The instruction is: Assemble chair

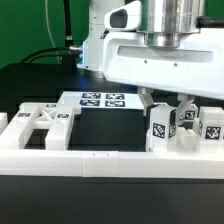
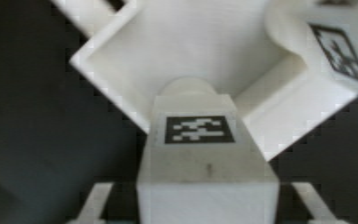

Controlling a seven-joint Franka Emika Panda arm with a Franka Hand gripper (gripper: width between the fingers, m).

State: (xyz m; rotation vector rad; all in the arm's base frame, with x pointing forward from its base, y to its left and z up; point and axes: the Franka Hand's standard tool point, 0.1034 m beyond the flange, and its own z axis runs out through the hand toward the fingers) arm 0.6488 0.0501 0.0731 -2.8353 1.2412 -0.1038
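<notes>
**A:** The claw hangs low at the exterior view's right, straight over a tagged bar of the chair!

**B:** Released or clenched?

**A:** Clenched, by the look of it. The fingers are closed on the bar, one to each side, and are pinching it. In the wrist view the same bar fills the middle, round-topped, with its tag facing the camera.

**B:** And the other chair parts?

**A:** A second tagged block stands just beside the bar, and a third block sits nearer the right edge. Over at the exterior view's left lies the cut-out panel, well apart from those three. They all sit on the black table, with the low border wall running in front.

**B:** The marker board?

**A:** The marker board lies flat farther back, between the panel and the claw.

**B:** What's behind the bar up close?

**A:** An angled white part, blurred. I cannot tell which piece it is.
</notes>
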